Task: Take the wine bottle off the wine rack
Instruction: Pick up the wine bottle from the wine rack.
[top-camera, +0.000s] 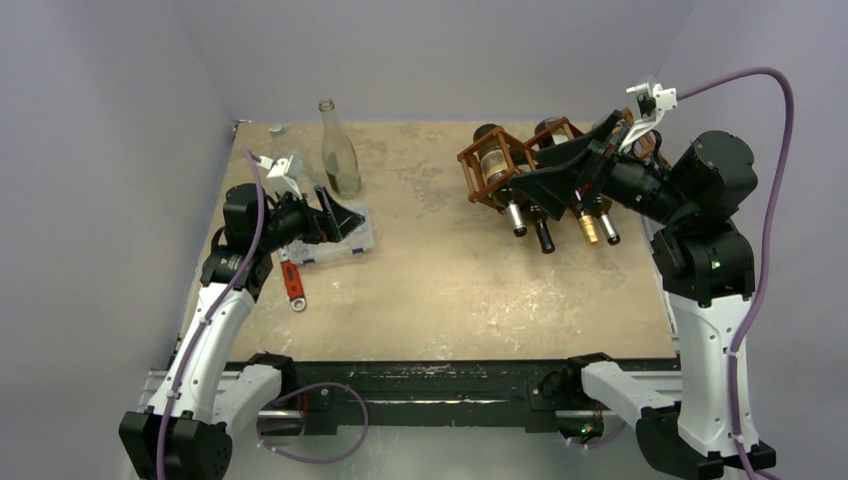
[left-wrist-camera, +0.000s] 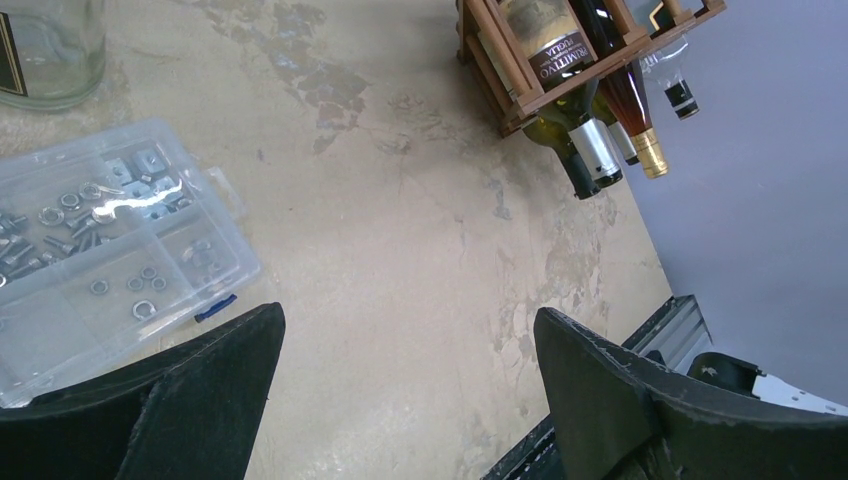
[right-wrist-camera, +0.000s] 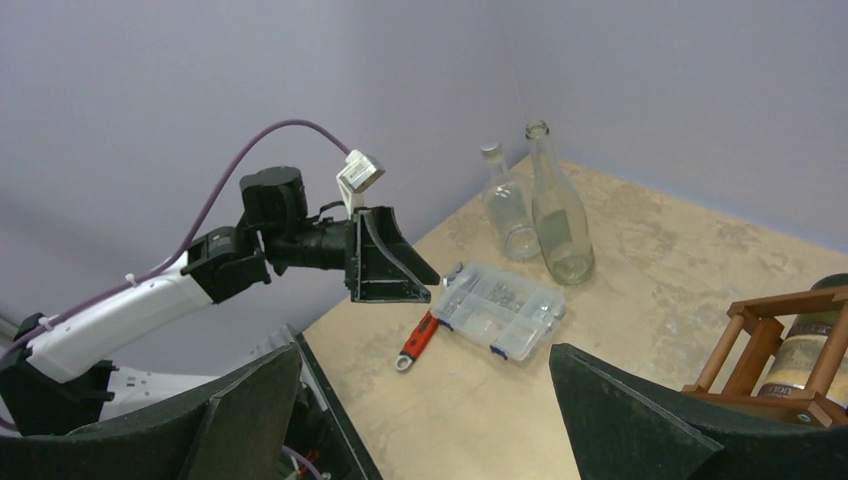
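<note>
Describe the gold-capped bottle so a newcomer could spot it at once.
Find the wooden wine rack at the far right of the table. Several bottle necks poke out of its near side. The gold-capped bottle sits towards the right end, the only gold foil among silver and black caps.

Even, soft overhead light, faint shadows, all views sharp (slightly grainy).

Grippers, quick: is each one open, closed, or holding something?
Left gripper: open, holding nothing.
Right gripper: open, holding nothing.
</note>
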